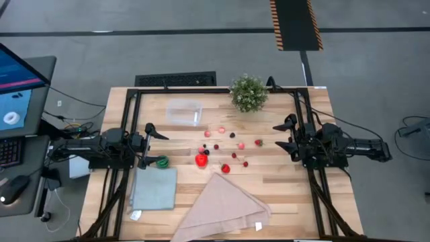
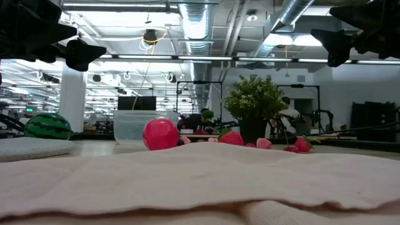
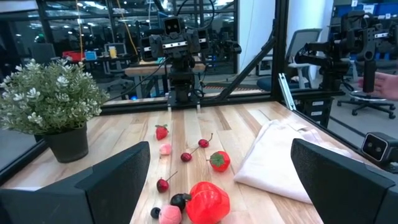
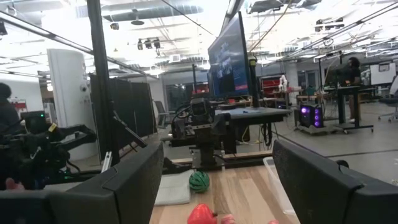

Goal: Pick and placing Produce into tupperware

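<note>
The low view is half blocked by the beige cloth up front, so the smaller produce mostly hides behind its folds. Those little glossy plastic pieces, red and pink with a few dark, sit scattered mid-table. The bigger red one lies at their 8 o'clock, and the round striped green one is beside the left gripper. The clear, empty, round-cornered tupperware sits at 11 o'clock. The right gripper waits at 3 o'clock. Both claws are spread wide, holding nothing.
</note>
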You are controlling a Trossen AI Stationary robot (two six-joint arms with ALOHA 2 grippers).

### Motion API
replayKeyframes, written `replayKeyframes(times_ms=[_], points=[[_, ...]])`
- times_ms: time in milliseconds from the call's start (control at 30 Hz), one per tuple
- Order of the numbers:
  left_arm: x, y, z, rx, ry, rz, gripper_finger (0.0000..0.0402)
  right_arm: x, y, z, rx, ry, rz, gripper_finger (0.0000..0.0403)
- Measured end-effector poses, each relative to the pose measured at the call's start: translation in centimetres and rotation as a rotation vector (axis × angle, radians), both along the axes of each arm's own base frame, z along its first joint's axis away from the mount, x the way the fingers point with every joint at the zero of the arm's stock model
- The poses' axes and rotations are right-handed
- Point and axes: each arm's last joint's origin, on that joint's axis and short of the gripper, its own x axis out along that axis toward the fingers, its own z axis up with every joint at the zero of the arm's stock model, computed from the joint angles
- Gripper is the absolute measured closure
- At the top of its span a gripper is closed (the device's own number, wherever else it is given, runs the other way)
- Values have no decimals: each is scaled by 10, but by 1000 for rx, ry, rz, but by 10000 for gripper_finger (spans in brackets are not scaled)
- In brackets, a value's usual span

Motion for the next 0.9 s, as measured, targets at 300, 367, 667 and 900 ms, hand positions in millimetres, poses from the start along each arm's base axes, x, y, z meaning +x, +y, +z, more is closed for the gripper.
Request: replayKeyframes(times_ms=[300, 367, 667, 900], points=[[0, 0, 0, 99, -12, 3, 20, -1, 0, 3, 95, -27, 30, 76], [0, 0, 0, 96, -12, 3, 20, -1, 0, 3, 163, -26, 49, 76], [0, 0, 0, 92, -11, 3, 20, -1, 0, 3, 336, -25, 99, 76], [0, 0, 0, 60, -9, 1, 20, -1, 0, 3, 319, -27, 95, 76]])
